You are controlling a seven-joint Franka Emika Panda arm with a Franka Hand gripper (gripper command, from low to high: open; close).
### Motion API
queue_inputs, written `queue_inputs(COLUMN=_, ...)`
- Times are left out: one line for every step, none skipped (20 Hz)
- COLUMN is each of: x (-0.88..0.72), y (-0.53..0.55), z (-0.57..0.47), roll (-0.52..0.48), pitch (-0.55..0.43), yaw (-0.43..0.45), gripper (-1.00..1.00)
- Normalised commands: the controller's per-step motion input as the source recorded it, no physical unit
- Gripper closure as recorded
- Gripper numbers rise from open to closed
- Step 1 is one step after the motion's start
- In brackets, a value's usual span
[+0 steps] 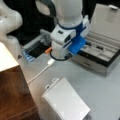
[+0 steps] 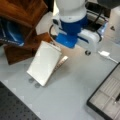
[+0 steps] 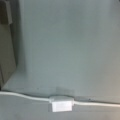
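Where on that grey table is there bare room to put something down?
The grey table lies bare between the white box and the open case. It is also mostly bare under the arm, where the white cable runs beside the wooden block.

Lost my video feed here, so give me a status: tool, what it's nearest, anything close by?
Tool hidden under the arm's wrist, well above the table. Nearest: white cable plug, lying untouched. Close by: open metal case, white box.
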Motion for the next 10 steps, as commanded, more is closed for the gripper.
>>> queue_inputs(x=-0.2, y=-0.03, z=-0.12, roll=-0.196, pitch=-0.118, yaw=-0.008, gripper=-1.0)
queue_inputs(x=-0.23, y=0.0, z=-0.08, roll=-0.187, pitch=-0.108, yaw=0.004, gripper=-1.0)
queue_inputs(x=-0.24, y=0.01, z=-0.04, roll=-0.178, pitch=-0.101, yaw=0.01, gripper=-1.0)
queue_inputs(x=-0.24, y=0.01, z=-0.02, roll=-0.172, pitch=-0.103, yaw=0.009, gripper=-1.0)
queue_inputs(x=-0.25, y=0.02, z=0.0, roll=-0.161, pitch=-0.099, yaw=0.009, gripper=-1.0)
queue_inputs(x=-0.25, y=0.03, z=0.01, roll=-0.154, pitch=-0.099, yaw=0.008, gripper=-1.0)
queue_inputs(x=-0.26, y=0.03, z=-0.01, roll=-0.158, pitch=-0.098, yaw=0.009, gripper=-1.0)
queue_inputs(x=-0.26, y=0.02, z=-0.03, roll=-0.153, pitch=-0.111, yaw=0.006, gripper=-1.0)
queue_inputs(x=-0.28, y=0.02, z=-0.05, roll=-0.139, pitch=-0.111, yaw=0.001, gripper=-1.0)
queue_inputs(x=-0.28, y=0.02, z=-0.06, roll=-0.134, pitch=-0.109, yaw=0.0, gripper=-1.0)
